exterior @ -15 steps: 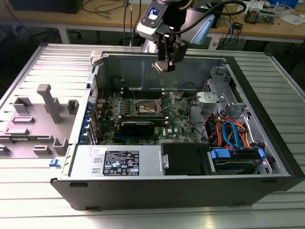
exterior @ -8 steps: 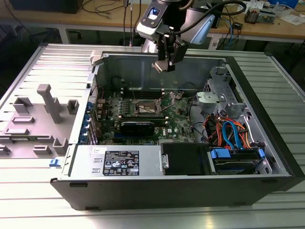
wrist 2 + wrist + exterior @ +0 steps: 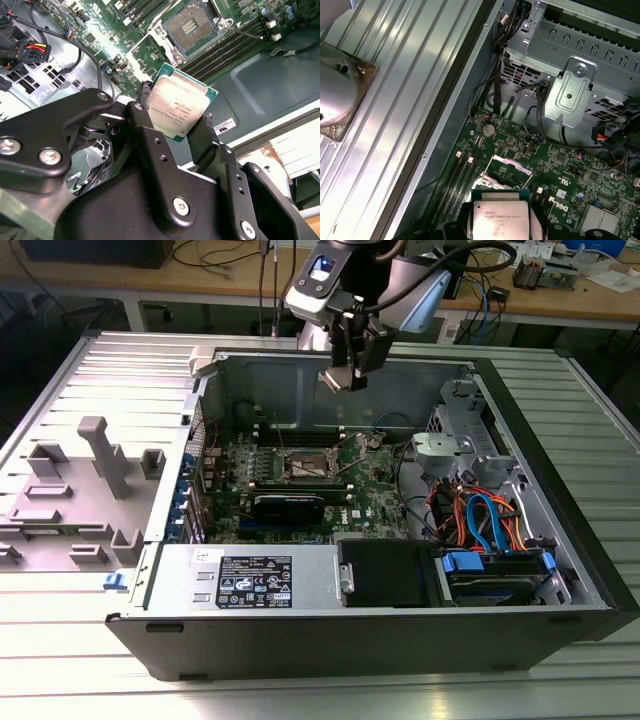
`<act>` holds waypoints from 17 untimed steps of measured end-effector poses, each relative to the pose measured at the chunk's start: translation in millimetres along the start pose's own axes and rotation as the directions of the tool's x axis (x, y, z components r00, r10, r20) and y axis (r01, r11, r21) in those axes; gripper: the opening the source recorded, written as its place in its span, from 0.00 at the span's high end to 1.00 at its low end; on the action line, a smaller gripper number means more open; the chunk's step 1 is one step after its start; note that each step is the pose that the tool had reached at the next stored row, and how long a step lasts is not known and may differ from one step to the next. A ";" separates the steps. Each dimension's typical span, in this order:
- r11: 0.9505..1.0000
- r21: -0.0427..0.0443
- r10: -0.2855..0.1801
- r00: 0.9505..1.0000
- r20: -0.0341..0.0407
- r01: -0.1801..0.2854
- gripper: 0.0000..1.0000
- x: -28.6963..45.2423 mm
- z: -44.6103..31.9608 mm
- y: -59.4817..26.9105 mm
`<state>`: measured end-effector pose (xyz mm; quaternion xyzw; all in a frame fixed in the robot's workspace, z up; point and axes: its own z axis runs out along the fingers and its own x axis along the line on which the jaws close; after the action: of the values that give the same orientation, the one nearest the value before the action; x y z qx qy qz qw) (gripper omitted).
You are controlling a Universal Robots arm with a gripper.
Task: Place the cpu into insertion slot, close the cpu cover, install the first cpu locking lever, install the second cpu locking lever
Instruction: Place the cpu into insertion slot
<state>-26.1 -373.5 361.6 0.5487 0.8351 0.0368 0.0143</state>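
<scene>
My claw [image 3: 345, 378] clamps the cpu [image 3: 179, 106] by its edges above the empty insertion slot [image 3: 192, 25], so nothing looks seated or locked yet.

The cpu [image 3: 177, 107] has a dull silver metal top, and the fingers [image 3: 152, 147] are matt black.

A ribbed metal table [image 3: 60, 640] carries the open computer case [image 3: 350, 640], lying on its side; grey plastic holders [image 3: 95, 490] stand just beside it, toward the exterior view's left
</scene>
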 end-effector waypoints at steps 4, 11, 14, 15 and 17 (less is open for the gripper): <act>0.999 -0.001 0.048 0.999 0.004 -0.048 0.46 -0.1 1.6 -0.2; 0.990 -0.002 0.142 0.990 0.011 -0.142 0.46 -0.2 4.6 -0.4; 0.980 -0.002 0.198 0.980 0.015 -0.198 0.46 -0.2 6.1 -0.5; 0.977 -0.002 0.212 0.977 0.015 -0.212 0.46 -0.2 6.3 -0.5; 0.974 0.002 0.227 0.974 0.016 -0.227 0.46 -0.2 6.6 -0.6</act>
<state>-26.2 -373.7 355.0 0.6406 0.7670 0.0325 0.0156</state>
